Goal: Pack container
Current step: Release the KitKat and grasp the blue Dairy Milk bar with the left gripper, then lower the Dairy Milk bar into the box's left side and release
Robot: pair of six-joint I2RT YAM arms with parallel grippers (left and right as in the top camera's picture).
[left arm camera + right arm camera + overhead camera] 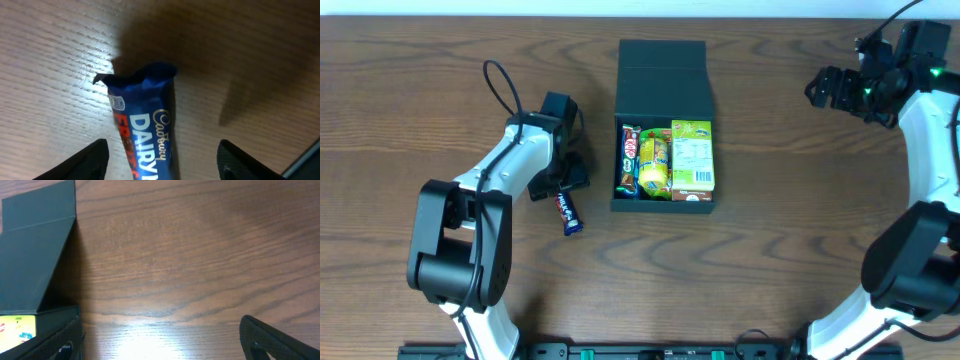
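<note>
Left of the container (663, 65), left tool (161, 152) hangs spread over a chocolate bar (145, 115); right tool (160, 337) also spread.

You have the container (663, 207) mid-worktop, nearer the far edge, its lid (662, 65) open behind it toward that edge, three snack packs (654, 163) side by side in it, a chocolate bar (567, 214) on the worktop just left of it

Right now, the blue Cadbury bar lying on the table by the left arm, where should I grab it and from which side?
Take the Cadbury bar across its narrow width, near mid-length, coming straight down. It lies flat on the table, so only its long edges offer grip; the open left gripper straddles them.
</note>
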